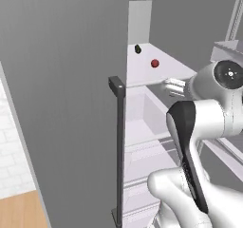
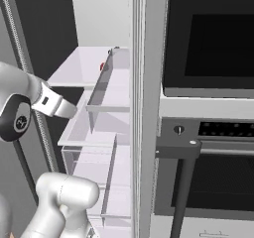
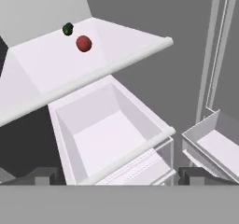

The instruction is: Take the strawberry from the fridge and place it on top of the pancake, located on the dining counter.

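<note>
The fridge (image 1: 71, 103) stands open, its grey door (image 1: 57, 80) swung out at the left of the left base view with a dark bar handle (image 1: 119, 146) down its edge. To the fridge's right, in the right base view, is a black oven (image 2: 208, 43). The white arm (image 1: 199, 127) reaches into the fridge's interior at about the height of the upper shelf (image 3: 70, 64). Below that shelf sits a white drawer (image 3: 102, 134) (an open box seen from above in the hand view), and a smaller door bin (image 3: 214, 148) lies off to its right there. The gripper (image 3: 119, 176) hovers in front of the drawer with its fingers (image 3: 42, 175) spread wide apart, holding nothing. The strawberry (image 3: 83, 43) lies on the upper shelf toward the back, well apart from the gripper. Just beside it, nearer the back wall, is a small dark green item (image 3: 68, 29).
</note>
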Tool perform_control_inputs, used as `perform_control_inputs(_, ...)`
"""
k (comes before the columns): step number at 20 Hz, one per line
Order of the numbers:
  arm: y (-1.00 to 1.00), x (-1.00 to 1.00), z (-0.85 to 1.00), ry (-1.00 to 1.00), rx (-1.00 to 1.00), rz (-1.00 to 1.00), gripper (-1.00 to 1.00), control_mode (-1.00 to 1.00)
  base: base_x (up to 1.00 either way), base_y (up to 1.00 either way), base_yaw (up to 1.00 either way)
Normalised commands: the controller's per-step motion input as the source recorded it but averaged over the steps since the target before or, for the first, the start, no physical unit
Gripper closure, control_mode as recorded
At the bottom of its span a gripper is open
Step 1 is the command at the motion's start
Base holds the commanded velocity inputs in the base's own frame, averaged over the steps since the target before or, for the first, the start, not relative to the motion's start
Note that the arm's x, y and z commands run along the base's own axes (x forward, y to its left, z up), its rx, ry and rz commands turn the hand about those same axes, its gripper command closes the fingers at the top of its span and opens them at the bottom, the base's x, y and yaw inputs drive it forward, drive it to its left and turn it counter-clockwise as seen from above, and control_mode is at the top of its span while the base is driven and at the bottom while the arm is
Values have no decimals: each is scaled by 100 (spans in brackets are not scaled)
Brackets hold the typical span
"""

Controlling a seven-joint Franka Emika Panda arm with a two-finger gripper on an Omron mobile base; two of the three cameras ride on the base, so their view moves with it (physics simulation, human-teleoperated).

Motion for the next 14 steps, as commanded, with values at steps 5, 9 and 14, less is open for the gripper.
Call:
perform_control_inputs(5, 14, 64, 36, -9, -1, 7, -100, -100, 0, 0, 0)
perform_control_inputs(9, 0, 63, 13, -12, 0, 14, -100, -100, 0, 0, 0)
perform_control_inputs(14, 0, 63, 1, -3, -1, 8, -100, -100, 0, 0, 0)
